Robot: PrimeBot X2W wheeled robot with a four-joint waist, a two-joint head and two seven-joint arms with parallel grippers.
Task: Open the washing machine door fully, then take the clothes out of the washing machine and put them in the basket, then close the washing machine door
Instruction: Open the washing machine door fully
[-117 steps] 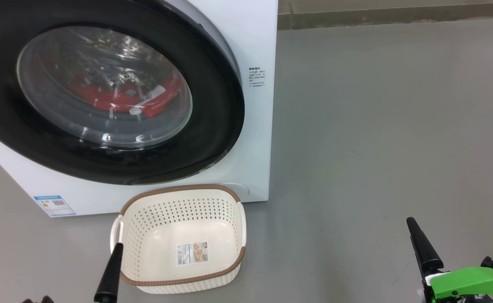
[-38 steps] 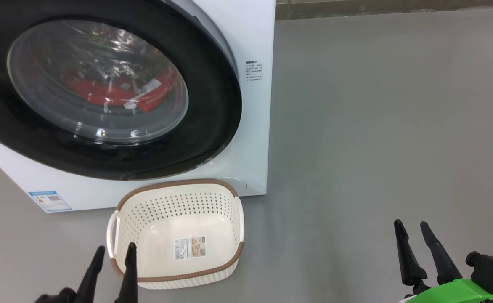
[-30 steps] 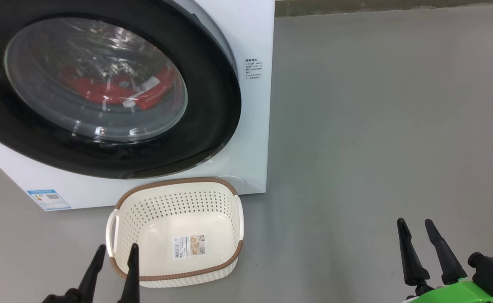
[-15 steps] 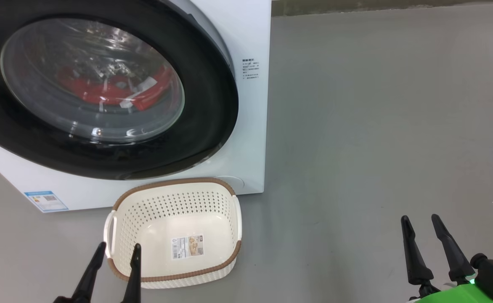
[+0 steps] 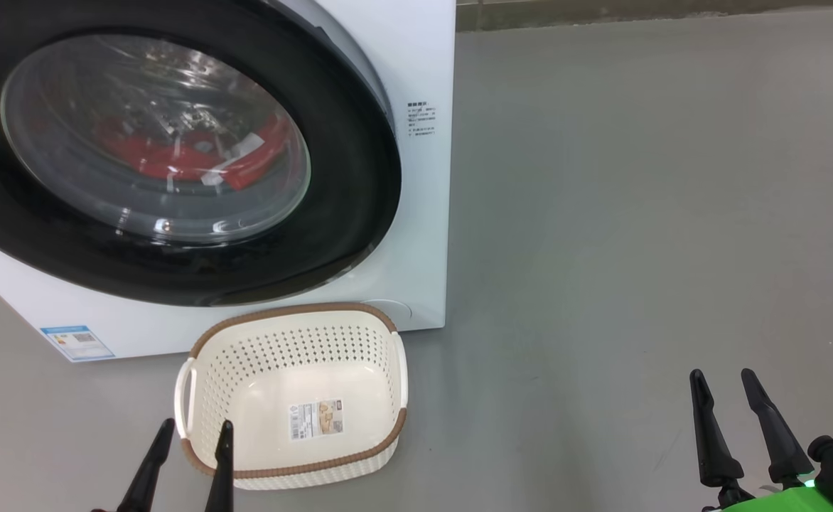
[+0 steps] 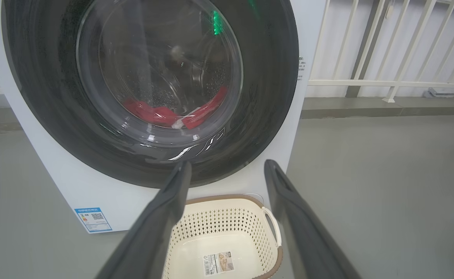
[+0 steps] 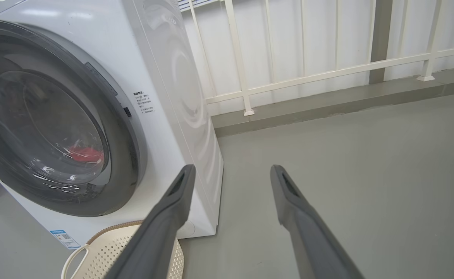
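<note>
Head view: washing machine (image 5: 420, 213) fills 9 to 12 o'clock. Its door (image 5: 359, 178) sits shut against the front. The clothes (image 5: 175, 153) are red, low in the drum behind the glass, at about 10 o'clock. The basket (image 5: 296, 313) stands on the floor (image 5: 637, 213) at 6 o'clock, just beside the machine's front and under the door's lower rim, with a paper label (image 5: 315, 419) on its bottom. My left pincer (image 5: 197, 424) is at 7 o'clock, jaws spread, gripping nothing. One tip overlaps the basket's near corner; can't tell if it touches. My right pincer (image 5: 721, 373) is at 4 o'clock, jaws spread too, over bare floor and well apart from the basket.

Left wrist view: door dead ahead at 12 o'clock, shut. Clothes sit at 6 o'clock of the window, red with a white bit. Basket is at 6 o'clock between my fingers (image 6: 165, 217). A blue label (image 6: 92, 219) is on the machine's front at 8 o'clock, and a railing (image 6: 386, 82) is at 2 o'clock.

Right wrist view: machine is at 9 to 10 o'clock, door shut, a red patch low in the glass. Basket corner is at 7 o'clock, partly behind one finger. Floor runs from 3 to 5 o'clock, railing from 12 to 2.
</note>
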